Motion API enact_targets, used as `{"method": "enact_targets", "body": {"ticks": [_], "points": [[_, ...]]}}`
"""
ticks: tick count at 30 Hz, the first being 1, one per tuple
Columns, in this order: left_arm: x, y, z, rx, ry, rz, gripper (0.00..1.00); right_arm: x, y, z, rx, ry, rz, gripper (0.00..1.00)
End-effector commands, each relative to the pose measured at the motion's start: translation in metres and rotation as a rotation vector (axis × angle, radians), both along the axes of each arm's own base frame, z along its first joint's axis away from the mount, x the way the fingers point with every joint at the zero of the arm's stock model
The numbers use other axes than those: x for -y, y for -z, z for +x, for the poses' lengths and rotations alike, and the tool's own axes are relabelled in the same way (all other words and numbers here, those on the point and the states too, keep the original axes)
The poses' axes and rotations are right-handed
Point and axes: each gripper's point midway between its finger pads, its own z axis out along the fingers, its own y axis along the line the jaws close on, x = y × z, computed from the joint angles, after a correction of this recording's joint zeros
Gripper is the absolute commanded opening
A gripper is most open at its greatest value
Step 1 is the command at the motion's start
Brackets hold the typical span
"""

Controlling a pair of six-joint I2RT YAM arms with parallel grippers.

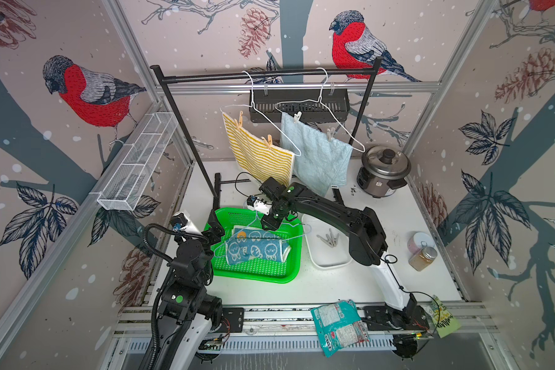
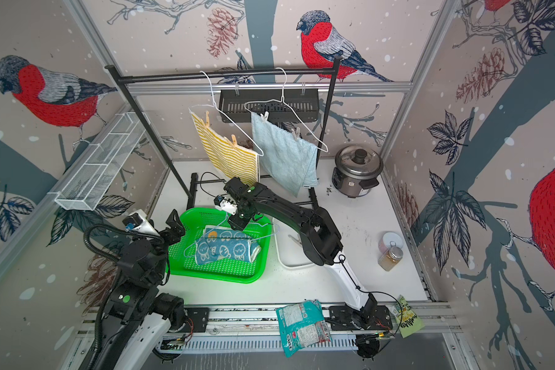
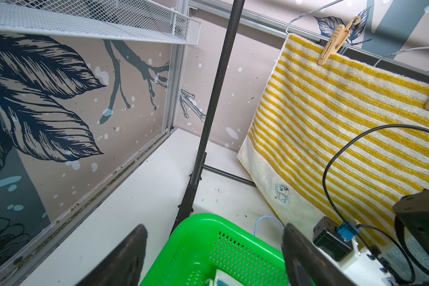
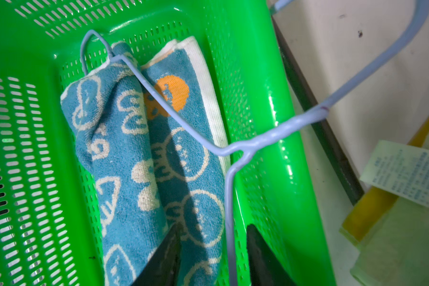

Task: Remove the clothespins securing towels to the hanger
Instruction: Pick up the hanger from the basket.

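Note:
A yellow-striped towel (image 1: 263, 153) and a light-blue towel (image 1: 318, 157) hang from white hangers on the rack. Two tan clothespins (image 1: 239, 121) (image 3: 334, 43) pin the striped one, and two pale clothespins (image 1: 297, 117) pin the blue one. A teal cartoon towel (image 4: 134, 148) lies folded in the green basket (image 1: 257, 275) with a pale-blue hanger (image 4: 227, 198) on it. My right gripper (image 4: 213, 226) (image 1: 271, 224) reaches into the basket, its jaws apart around the hanger wire and the towel's edge. Over the basket's left corner my left gripper (image 3: 213, 227) (image 1: 215, 224) stands open and empty.
A white tray (image 1: 330, 262) right of the basket holds several loose pale clothespins (image 1: 329, 239). The black rack's post (image 1: 186, 128) stands behind the basket. A rice cooker (image 1: 383, 169), a jar (image 1: 423, 258), a snack bag (image 1: 337, 326) and a wall-mounted mesh shelf (image 1: 141, 160) surround the work area.

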Motion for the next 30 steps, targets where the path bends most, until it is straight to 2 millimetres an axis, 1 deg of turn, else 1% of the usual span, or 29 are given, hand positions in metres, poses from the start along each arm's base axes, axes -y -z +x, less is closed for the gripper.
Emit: {"method": "enact_targets", "body": {"ticks": [1, 5, 9, 13, 15, 17, 20, 22, 24, 27, 30], "points": [[-0.003, -0.008, -0.001, 0.032, -0.017, -0.009, 0.85, -0.005, -0.001, -0.003, -0.005, -0.019, 0.021, 0.31], [-0.003, -0.013, -0.001, 0.036, -0.015, 0.022, 0.85, -0.009, -0.016, -0.007, 0.014, -0.054, 0.055, 0.13], [-0.006, -0.023, -0.003, 0.041, -0.027, 0.058, 0.87, -0.009, -0.035, -0.003, 0.092, -0.054, 0.078, 0.04], [-0.005, -0.029, -0.005, 0.046, -0.017, 0.068, 0.87, -0.007, -0.051, 0.010, 0.173, 0.001, 0.094, 0.02], [-0.004, -0.030, -0.005, 0.046, -0.009, 0.065, 0.87, -0.006, -0.055, 0.015, 0.186, 0.024, 0.101, 0.02], [-0.004, -0.030, -0.006, 0.045, -0.007, 0.062, 0.87, -0.006, -0.051, 0.015, 0.178, 0.022, 0.095, 0.01], [-0.004, -0.031, -0.006, 0.048, -0.007, 0.062, 0.87, -0.004, -0.040, 0.016, 0.167, 0.033, 0.067, 0.01], [-0.002, -0.033, -0.006, 0.048, 0.006, 0.064, 0.87, -0.004, -0.041, 0.018, 0.174, 0.051, 0.070, 0.01], [0.003, -0.032, -0.006, 0.040, 0.034, 0.053, 0.87, -0.004, -0.052, 0.019, 0.192, 0.064, 0.097, 0.01], [0.017, -0.028, -0.006, 0.016, 0.118, -0.004, 0.88, -0.002, -0.079, 0.021, 0.215, 0.094, 0.157, 0.01], [0.032, -0.013, -0.007, -0.042, 0.192, -0.126, 0.87, 0.002, -0.107, 0.019, 0.225, 0.137, 0.214, 0.00]]}}
